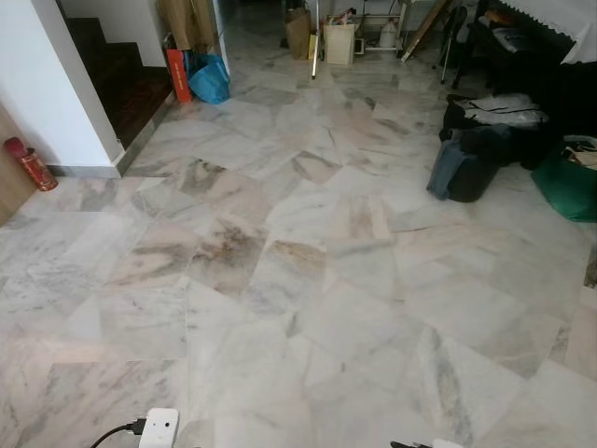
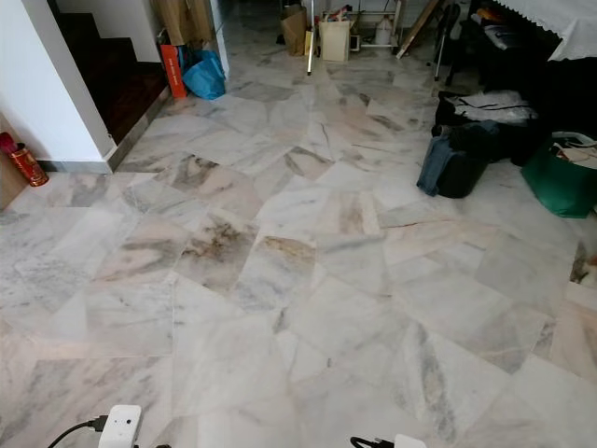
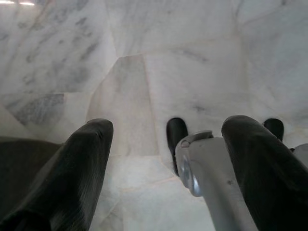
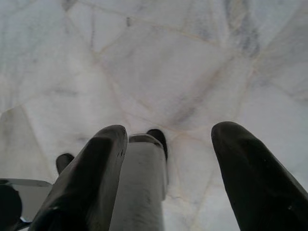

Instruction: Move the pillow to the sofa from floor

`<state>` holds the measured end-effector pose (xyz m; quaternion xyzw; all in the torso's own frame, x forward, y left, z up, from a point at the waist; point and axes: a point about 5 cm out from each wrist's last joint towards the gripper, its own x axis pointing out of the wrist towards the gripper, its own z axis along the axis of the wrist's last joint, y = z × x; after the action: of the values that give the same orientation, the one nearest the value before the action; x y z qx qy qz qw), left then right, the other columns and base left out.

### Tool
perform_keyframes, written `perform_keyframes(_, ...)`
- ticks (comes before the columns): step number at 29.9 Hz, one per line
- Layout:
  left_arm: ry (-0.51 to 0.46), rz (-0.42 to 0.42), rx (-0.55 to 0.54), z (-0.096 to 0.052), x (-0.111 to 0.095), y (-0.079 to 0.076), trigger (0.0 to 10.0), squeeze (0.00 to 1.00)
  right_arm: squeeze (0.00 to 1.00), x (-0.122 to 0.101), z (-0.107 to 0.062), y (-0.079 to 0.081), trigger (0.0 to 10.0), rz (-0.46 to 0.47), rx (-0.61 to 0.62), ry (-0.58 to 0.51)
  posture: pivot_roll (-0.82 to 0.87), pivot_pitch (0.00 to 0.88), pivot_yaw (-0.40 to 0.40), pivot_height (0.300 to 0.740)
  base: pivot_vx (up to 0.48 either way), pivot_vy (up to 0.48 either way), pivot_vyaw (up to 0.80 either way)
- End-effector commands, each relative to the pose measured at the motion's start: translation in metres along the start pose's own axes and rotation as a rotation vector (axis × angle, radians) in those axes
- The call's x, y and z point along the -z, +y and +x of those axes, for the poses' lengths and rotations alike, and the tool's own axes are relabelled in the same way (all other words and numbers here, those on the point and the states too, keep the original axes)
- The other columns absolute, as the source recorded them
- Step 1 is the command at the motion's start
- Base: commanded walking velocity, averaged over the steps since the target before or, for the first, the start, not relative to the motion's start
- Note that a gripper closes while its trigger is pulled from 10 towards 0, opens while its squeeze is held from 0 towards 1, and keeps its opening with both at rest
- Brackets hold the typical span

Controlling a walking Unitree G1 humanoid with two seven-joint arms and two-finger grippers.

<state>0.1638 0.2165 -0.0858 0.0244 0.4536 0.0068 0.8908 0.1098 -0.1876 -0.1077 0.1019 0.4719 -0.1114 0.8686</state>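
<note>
- While you are looking down through the head camera, you are seeing a marble floor (image 1: pixel 308 280) of pale, veined, irregular slabs stretching ahead.
- Left gripper (image 3: pixel 166 139): it is hanging over the floor, its two black fingers (image 3: pixel 82 168) standing apart and holding nothing; you are seeing a silver leg and black feet of the robot beyond them.
- Right gripper (image 4: pixel 168 149): it is hanging over the floor too, its fingers (image 4: pixel 250 173) spread apart and holding nothing, with a silver leg between them in the wrist view.
- Pillow and sofa: you are not able to pick out either one among the things lying around the room, so you cannot tell where the pillow is.
- Far left: a red cylinder (image 1: pixel 30 163) is leaning against a wooden panel beside the white wall (image 1: pixel 47 84); dark stairs (image 1: pixel 117 70) are rising behind that wall.
- Far centre-left: a blue bag (image 1: pixel 209 78) is sitting next to an orange box (image 1: pixel 177 75).
- Right side: a dark bag (image 1: pixel 471 163) is resting on the floor, with a green bag (image 1: pixel 567 187) just beside it.
- Near edge: a white part of your own left arm with a black cable is showing at the bottom left.
</note>
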Motion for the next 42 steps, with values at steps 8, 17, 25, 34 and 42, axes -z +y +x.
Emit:
perform_keyframes(8,0.012,-0.022,0.008,-0.002,0.01,-0.004,10.0,0.0,0.0,0.006,-0.003,-0.005,10.0,0.003,0.029,-0.001,0.01,0.0,-0.009,0.74,0.0,0.0,0.0)
perform_keyframes(17,0.018,-0.023,-0.036,-0.002,0.006,0.008,10.0,0.0,0.0,0.004,-0.001,0.009,10.0,0.008,0.001,-0.005,0.03,0.0,-0.01,0.74,0.0,0.0,0.0)
perform_keyframes(25,-0.008,-0.109,-0.095,-0.003,0.004,0.012,10.0,0.0,0.0,-0.07,0.015,0.016,10.0,-0.064,-0.054,-0.159,0.11,0.0,-0.073,0.74,0.0,0.0,0.0)
perform_keyframes(34,-0.029,-0.106,-0.096,-0.003,0.006,0.008,10.0,0.0,0.0,-0.092,0.016,0.008,10.0,-0.023,-0.028,-0.221,0.04,0.0,-0.006,0.74,0.0,0.0,0.0)
perform_keyframes(42,-0.047,-0.095,-0.071,-0.002,0.004,0.001,10.0,0.0,0.0,-0.06,0.013,0.001,10.0,-0.013,-0.009,-0.125,0.03,0.0,-0.01,0.74,0.0,0.0,0.0)
